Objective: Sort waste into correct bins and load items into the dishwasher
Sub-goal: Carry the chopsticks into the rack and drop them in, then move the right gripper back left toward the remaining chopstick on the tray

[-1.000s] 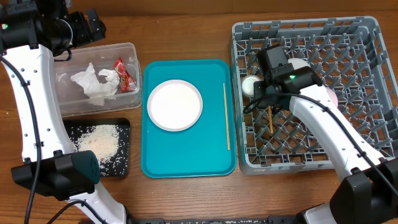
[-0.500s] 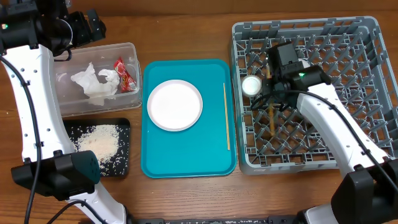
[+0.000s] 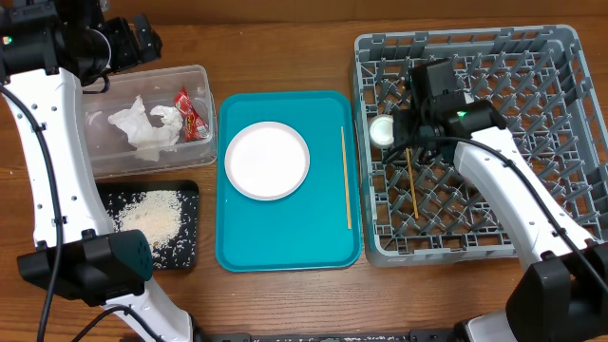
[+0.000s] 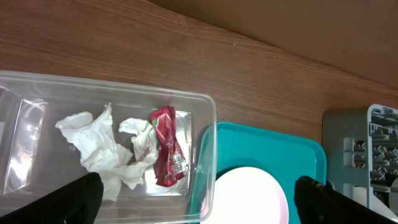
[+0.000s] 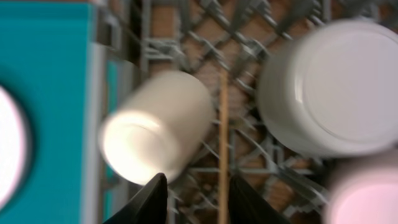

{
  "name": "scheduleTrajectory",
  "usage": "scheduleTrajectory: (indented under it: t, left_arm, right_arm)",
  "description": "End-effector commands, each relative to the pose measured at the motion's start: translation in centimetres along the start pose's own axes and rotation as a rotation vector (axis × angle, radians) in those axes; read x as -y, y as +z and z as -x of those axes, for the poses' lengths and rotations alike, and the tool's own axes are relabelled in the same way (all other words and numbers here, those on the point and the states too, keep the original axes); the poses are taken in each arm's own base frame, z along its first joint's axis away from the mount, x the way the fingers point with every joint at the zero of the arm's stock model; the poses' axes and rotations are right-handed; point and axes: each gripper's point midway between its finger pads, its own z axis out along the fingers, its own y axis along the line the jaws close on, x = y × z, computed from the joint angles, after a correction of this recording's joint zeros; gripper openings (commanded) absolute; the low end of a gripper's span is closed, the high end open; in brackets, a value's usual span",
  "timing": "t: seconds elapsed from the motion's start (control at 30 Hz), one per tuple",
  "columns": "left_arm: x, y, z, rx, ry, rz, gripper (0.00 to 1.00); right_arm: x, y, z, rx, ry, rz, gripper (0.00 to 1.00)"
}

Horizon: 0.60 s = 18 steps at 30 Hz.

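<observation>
1. Overhead: the waste looks sorted. The crumpled napkins (image 3: 141, 128) and the red wrapper (image 3: 190, 112) lie in the clear tub (image 3: 152, 69), and the rice scraps (image 3: 152, 214) sit in the black tray (image 3: 185, 252). In the dish rack (image 3: 560, 95) the white cup (image 3: 382, 130) lies by the left wall. One chopstick (image 3: 412, 182) lies lengthwise across the pegs just beside the cup. By my reading the white plate (image 3: 267, 160) and the second chopstick (image 3: 346, 179) are not yet loaded. Both rest on the teal tray (image 3: 285, 242), between the bins and the rack on the tabletop.

2. Left wrist: the left fingers (image 4: 78, 199) stand wide apart and hold nothing. They hang over the tub, with the napkins and wrapper below.

3. Right wrist: this view is blurred. The right fingers (image 5: 149, 205) are partly apart, and the racked chopstick runs up between them, nearer one side. It does not look clamped, though I cannot tell whether it brushes that finger. The cup lies on its side to the left of the chopstick. An upturned grey-white bowl (image 5: 336, 87) sits to the right, and a pink blur (image 5: 370, 193) in the corner is probably the pink bowl.
</observation>
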Motion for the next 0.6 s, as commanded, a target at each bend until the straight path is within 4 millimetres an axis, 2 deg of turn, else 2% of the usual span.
scheduleTrajectory:
  t: [0.0,0.13,0.17,0.23,0.4,0.57]
  left_arm:
    - [0.3,-0.4,0.3,0.014,-0.002,0.000,1.00]
    - [0.3,-0.4,0.3,0.014,-0.002,0.000,1.00]
    - [0.3,-0.4,0.3,0.014,-0.002,0.000,1.00]
    - [0.3,-0.4,0.3,0.014,-0.002,0.000,1.00]
    - [0.3,-0.4,0.3,0.014,-0.002,0.000,1.00]
    - [0.3,-0.4,0.3,0.014,-0.002,0.000,1.00]
  right_arm:
    - [-4.1,-1.3,0.5,0.010,0.042,0.245,0.36]
    - [-8.2,-2.8,1.2,-0.011,0.173,0.488,0.36]
    - [-10.0,-3.7,1.3,-0.018,0.160,0.581,0.37]
    - [-11.2,-4.1,1.1,-0.024,0.141,0.614,0.37]
    - [-13.7,-4.1,-0.2,-0.034,0.074,0.595,0.37]
    - [-13.7,-2.6,-1.2,0.031,0.094,0.306,0.37]
